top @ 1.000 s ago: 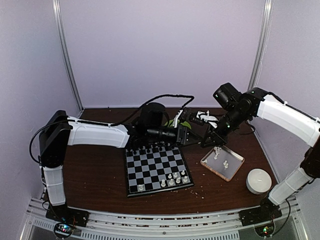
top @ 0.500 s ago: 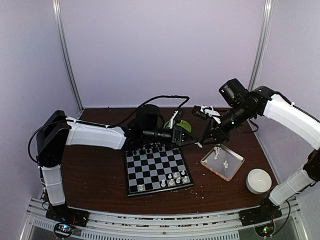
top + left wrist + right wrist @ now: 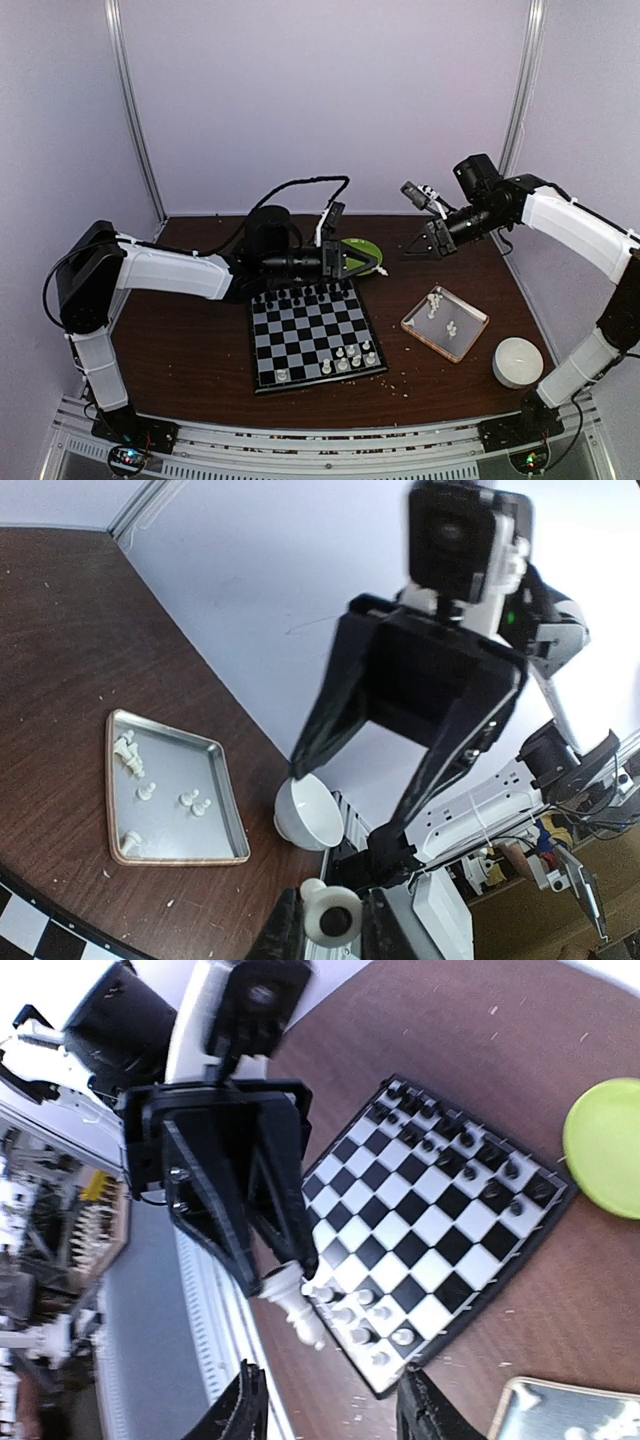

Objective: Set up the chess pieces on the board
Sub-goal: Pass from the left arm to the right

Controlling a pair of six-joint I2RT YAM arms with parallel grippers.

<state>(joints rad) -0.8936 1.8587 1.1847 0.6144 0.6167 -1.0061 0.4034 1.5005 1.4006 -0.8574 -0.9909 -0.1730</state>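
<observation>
The board lies at mid-table, with several white chess pieces on its near right squares and black ones along its far rows. My left gripper is shut on one white chess piece, held level above the table beyond the board's far right corner. In the right wrist view the same held piece sticks out of the left fingertips. My right gripper hangs open and empty to the right of it, and its fingers frame the board.
A grey metal tray right of the board holds several loose white pieces. A white bowl stands near the front right. A green plate lies behind the board, under the left gripper. A black cable loops over the left arm.
My right gripper has opened, let go of the white piece and drawn back up. My left arm has pulled back to the left with the piece in its jaws.
</observation>
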